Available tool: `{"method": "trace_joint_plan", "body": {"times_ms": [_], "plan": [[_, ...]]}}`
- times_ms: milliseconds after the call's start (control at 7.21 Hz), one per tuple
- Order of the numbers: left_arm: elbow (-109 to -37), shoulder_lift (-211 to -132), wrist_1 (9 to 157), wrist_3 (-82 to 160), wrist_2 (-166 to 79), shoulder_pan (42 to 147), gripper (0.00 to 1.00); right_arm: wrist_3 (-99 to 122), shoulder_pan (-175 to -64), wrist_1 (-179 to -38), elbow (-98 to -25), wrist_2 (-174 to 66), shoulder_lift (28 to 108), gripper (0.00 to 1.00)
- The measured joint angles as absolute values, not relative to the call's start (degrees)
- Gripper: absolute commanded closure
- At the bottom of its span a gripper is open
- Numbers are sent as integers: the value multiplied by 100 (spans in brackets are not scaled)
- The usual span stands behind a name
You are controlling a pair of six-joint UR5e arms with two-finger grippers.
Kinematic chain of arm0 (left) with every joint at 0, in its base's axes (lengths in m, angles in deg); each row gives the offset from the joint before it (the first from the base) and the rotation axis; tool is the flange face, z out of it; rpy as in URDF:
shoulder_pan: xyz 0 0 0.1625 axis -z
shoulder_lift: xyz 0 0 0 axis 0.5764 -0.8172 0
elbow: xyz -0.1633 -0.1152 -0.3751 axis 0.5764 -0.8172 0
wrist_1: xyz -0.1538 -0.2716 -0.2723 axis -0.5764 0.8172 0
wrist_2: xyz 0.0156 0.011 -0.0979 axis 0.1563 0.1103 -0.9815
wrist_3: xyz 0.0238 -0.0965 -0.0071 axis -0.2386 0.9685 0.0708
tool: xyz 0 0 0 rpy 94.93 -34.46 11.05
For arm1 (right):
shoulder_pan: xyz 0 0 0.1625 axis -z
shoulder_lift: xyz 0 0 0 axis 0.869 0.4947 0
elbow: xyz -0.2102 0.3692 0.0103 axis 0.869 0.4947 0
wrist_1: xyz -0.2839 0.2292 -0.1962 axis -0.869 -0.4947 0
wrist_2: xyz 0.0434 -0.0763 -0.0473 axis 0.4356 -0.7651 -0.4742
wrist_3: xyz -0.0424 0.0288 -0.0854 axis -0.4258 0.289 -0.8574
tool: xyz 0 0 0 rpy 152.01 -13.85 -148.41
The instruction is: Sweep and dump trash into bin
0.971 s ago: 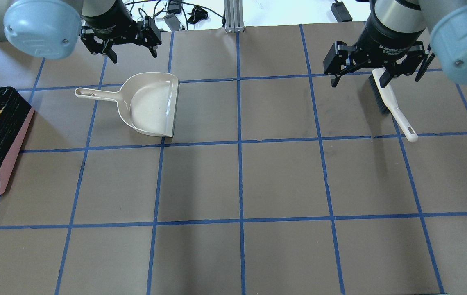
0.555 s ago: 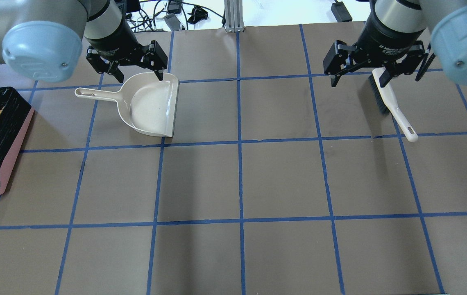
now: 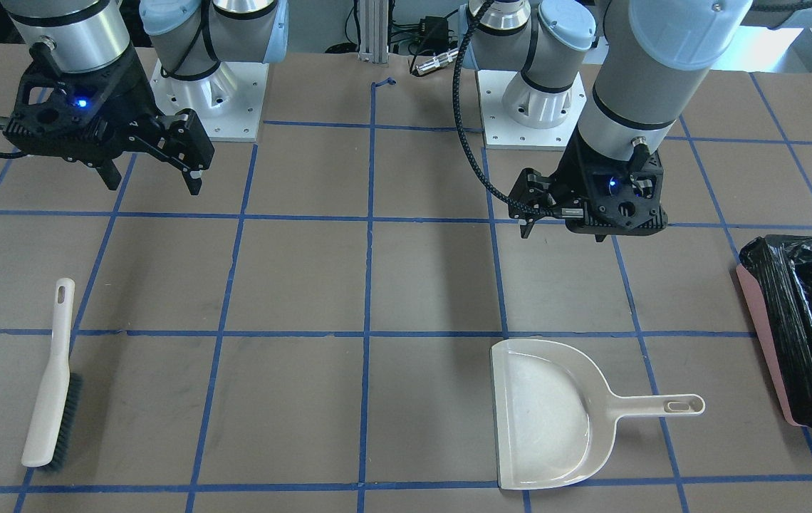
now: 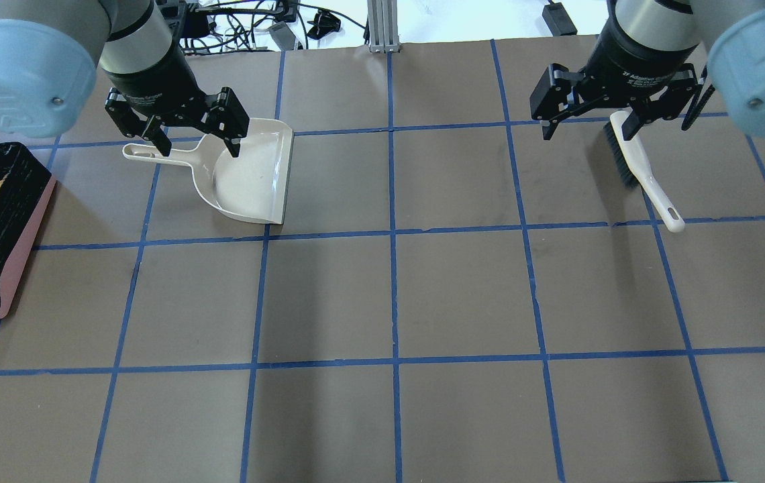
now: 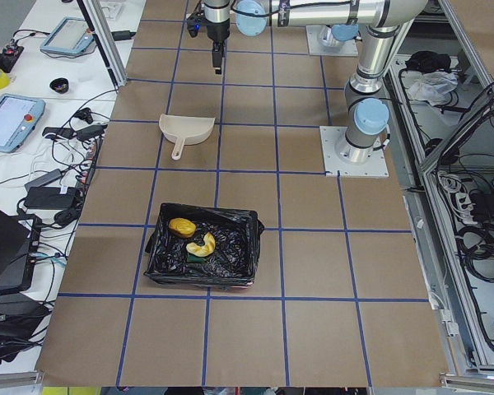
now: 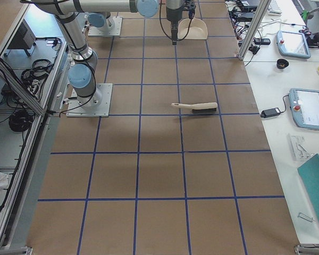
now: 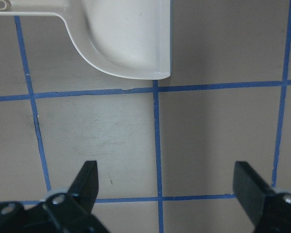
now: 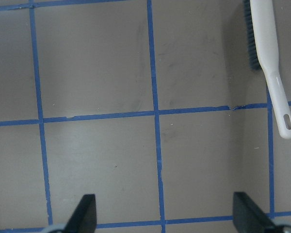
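Observation:
The pink bin [image 4: 17,258] with its black bag stands at the table's left end and also shows in the front view [image 3: 769,303]. The trash lies inside it: an orange lump [image 5: 180,227], a tan croissant piece [image 5: 202,244] and a green sponge piece [image 5: 194,256]. The beige dustpan [image 4: 248,174] lies flat and empty. My left gripper [image 4: 198,149] is open and empty, raised above the table on the robot's side of the dustpan [image 7: 131,34]. My right gripper [image 4: 614,131] is open and empty, raised near the white brush [image 4: 644,171].
The brush [image 3: 50,388] lies flat on the table's right part, bristles sideways. Blue tape lines grid the brown table. Cables and a metal post [image 4: 379,27] sit past the far edge. Both arm bases [image 3: 206,92] stand on the robot's side.
My left arm has moved left and nearer in the overhead view, from beyond the dustpan to over its handle junction. The right arm, the brush and the dustpan have not moved.

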State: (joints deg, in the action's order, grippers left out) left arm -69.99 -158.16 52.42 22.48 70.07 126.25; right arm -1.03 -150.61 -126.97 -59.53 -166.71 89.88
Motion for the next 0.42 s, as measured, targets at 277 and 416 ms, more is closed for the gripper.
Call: {"method": "trace_joint_plan", "body": {"times_ms": [277, 416], "plan": [[-7035, -15849, 5215, 2220, 7055, 12611, 0, -113, -15061, -12712, -5961, -16660, 8986, 0], [-7039, -15863, 5193, 2217, 7059, 12606, 0, -113, -15061, -12716, -5963, -16665, 8982, 0]]}}
